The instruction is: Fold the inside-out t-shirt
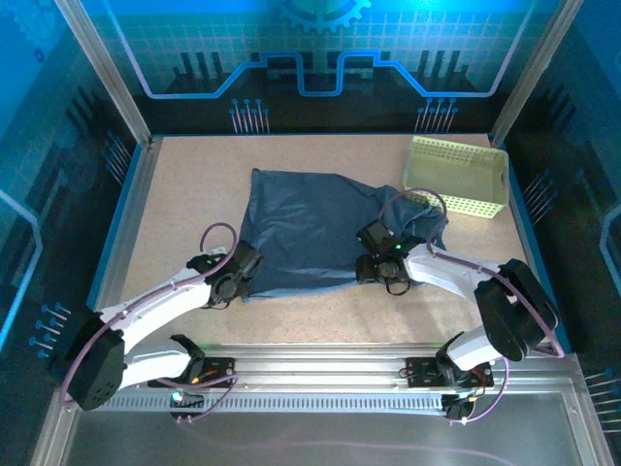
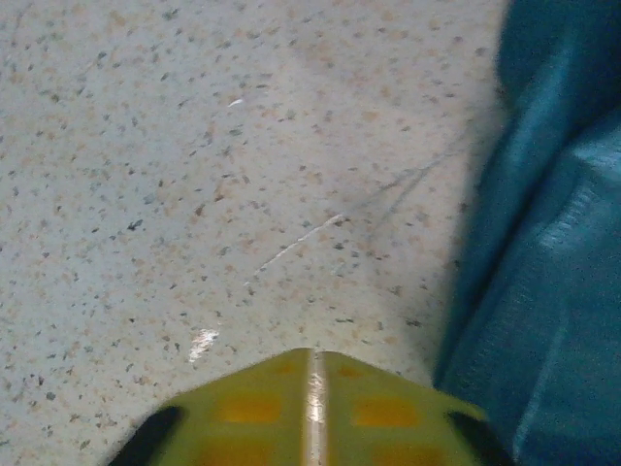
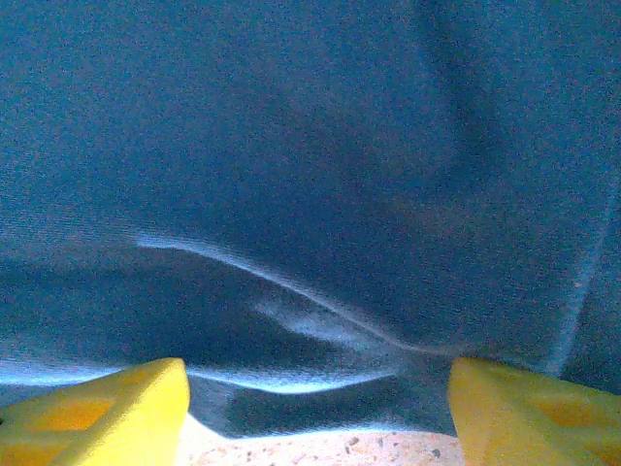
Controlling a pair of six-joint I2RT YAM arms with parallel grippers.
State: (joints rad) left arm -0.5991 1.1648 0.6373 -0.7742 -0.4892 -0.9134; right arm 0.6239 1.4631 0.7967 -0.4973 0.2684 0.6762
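The inside-out t-shirt [image 1: 310,233] lies spread and wrinkled on the middle of the table, dark slate-blue. My left gripper [image 1: 245,264] sits at its near left corner. In the left wrist view the yellow fingers [image 2: 243,408] are pressed together, so this gripper [image 2: 310,354] is shut with nothing seen between them; the shirt's edge [image 2: 543,291] runs just to the right of it. My right gripper [image 1: 372,264] is low at the shirt's near right edge. It [image 3: 317,388] stands open, fingertips wide apart, with the folded hem [image 3: 310,374] lying between them.
A pale yellow-green perforated basket [image 1: 456,175] stands at the back right, just beyond the shirt's right sleeve. Speckled tabletop [image 1: 184,194] shows left of the shirt and along the near edge. Metal frame posts and walls ring the table.
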